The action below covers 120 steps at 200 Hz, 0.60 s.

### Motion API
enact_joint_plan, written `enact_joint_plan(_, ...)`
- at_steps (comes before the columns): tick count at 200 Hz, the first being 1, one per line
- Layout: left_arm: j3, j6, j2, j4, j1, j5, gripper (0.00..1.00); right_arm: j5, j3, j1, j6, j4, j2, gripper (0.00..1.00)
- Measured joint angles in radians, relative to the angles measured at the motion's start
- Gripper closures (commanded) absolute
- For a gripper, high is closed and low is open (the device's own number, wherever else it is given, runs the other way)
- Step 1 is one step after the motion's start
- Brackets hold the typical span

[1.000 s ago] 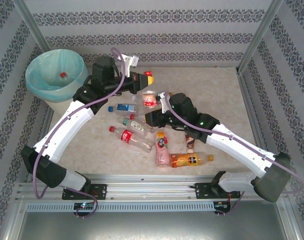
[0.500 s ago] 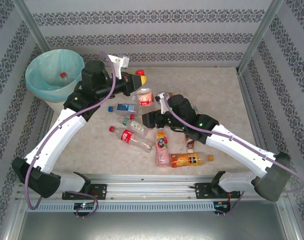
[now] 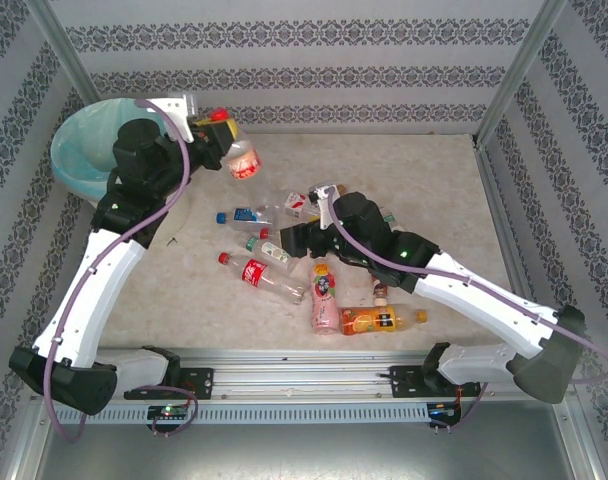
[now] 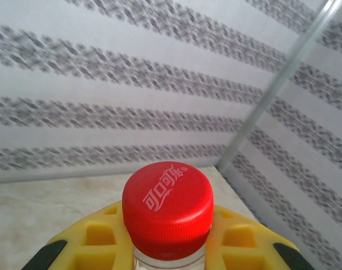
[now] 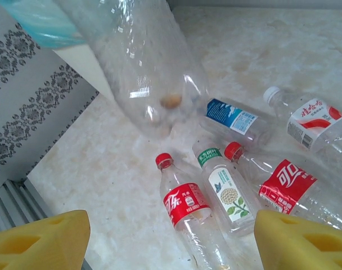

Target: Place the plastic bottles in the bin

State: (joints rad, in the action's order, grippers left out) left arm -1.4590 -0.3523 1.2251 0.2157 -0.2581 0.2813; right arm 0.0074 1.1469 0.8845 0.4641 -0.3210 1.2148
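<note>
My left gripper (image 3: 221, 128) is raised near the cream bin with the teal bag (image 3: 76, 165). It is shut on the neck of a clear plastic bottle with a red label (image 3: 242, 160). The bottle's red cap (image 4: 167, 205) sits between the yellow fingers (image 4: 98, 242). My right gripper (image 3: 296, 237) hangs open over several bottles lying on the table. Between its fingertips (image 5: 39, 242) lie a red-label cola bottle (image 5: 185, 205) and a green-label bottle (image 5: 224, 191). The held bottle's clear body (image 5: 143, 62) hangs in front of the bin (image 5: 84, 62).
More bottles lie mid-table: blue-label (image 3: 246, 214), red-and-white label (image 3: 299, 205), pink (image 3: 326, 298), orange (image 3: 379, 320), brown (image 3: 381, 290). Patterned walls and metal posts (image 3: 509, 75) enclose the table. The rail runs along the near edge (image 3: 304, 380).
The left arm has taken the red-label bottle from the right gripper and swung it up and left toward the bin. The right gripper has opened over the lying bottles.
</note>
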Motion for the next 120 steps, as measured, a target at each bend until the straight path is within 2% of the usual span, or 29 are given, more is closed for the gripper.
enact_joint_plan(47, -0.058, 0.076, -0.005, -0.013, 0.057, -0.135, 1.0, 0.083, -0.038, 0.002, -0.018, 0.002, -0.092, 0.29)
enact_joint_plan(120, -0.095, 0.16, 0.0, -0.023, 0.169, -0.274, 1.0, 0.087, -0.055, 0.002, -0.078, -0.004, -0.095, 0.31)
